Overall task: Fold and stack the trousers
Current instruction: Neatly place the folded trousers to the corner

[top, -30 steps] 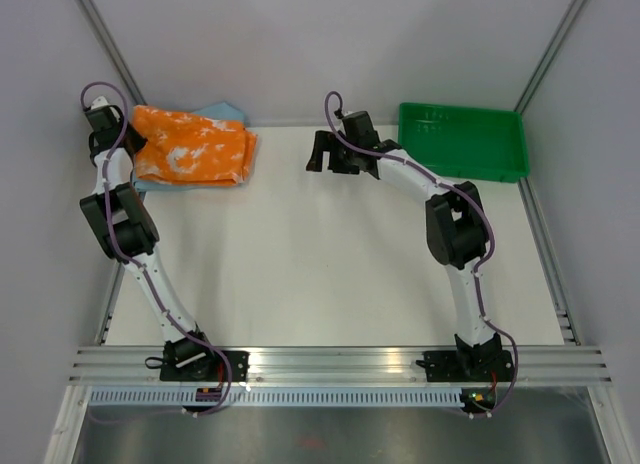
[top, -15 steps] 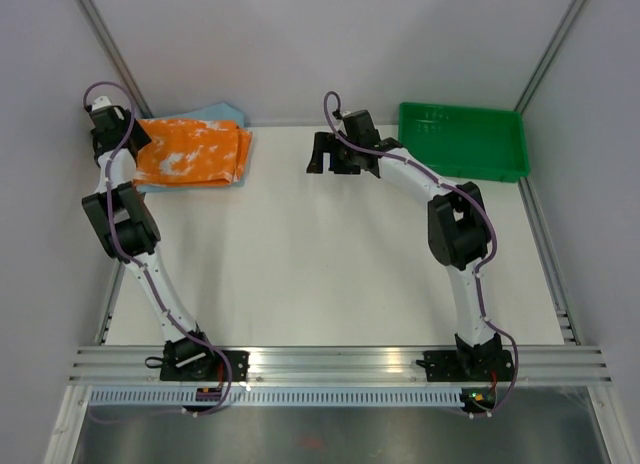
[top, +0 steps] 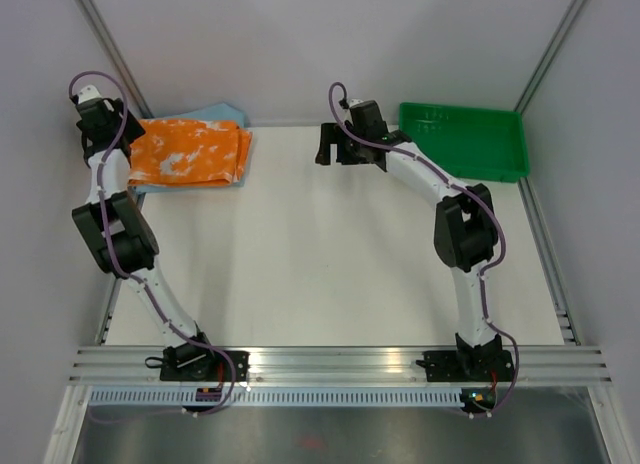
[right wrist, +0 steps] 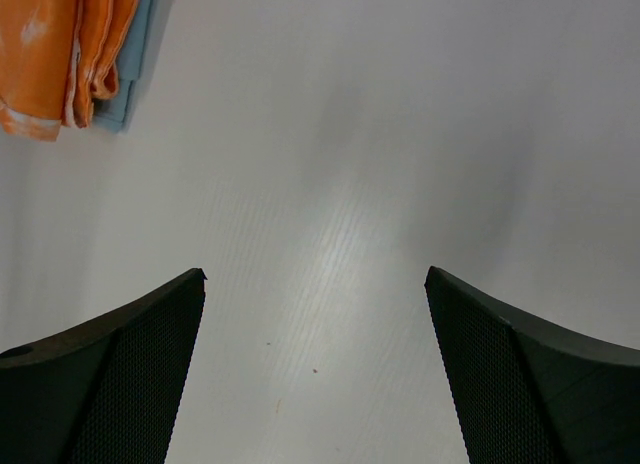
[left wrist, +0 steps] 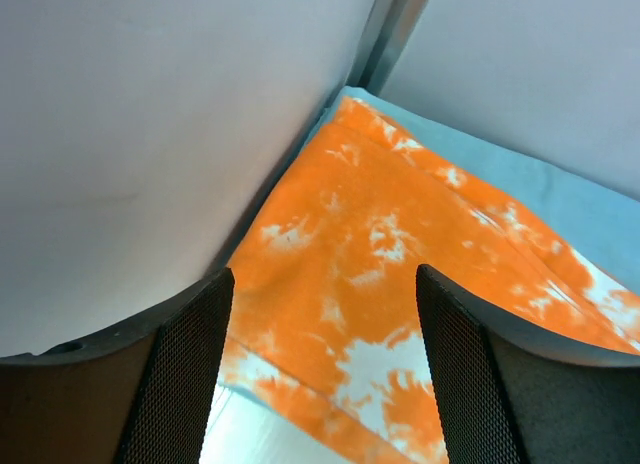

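The left gripper (left wrist: 325, 314) has just let go and drawn back, jaws spread and empty, so the stacking looks finished. The trousers (top: 190, 152) lie as a flat orange, white-blotched rectangle on a blue cloth (top: 218, 112) at the far-left corner of the table (top: 330, 264); the right gripper (right wrist: 315, 274) hangs wide open, empty.

Free: table (top: 330, 254) centre | Blocked: trousers (top: 190, 152) far-left — green tray (top: 462, 142) far-right
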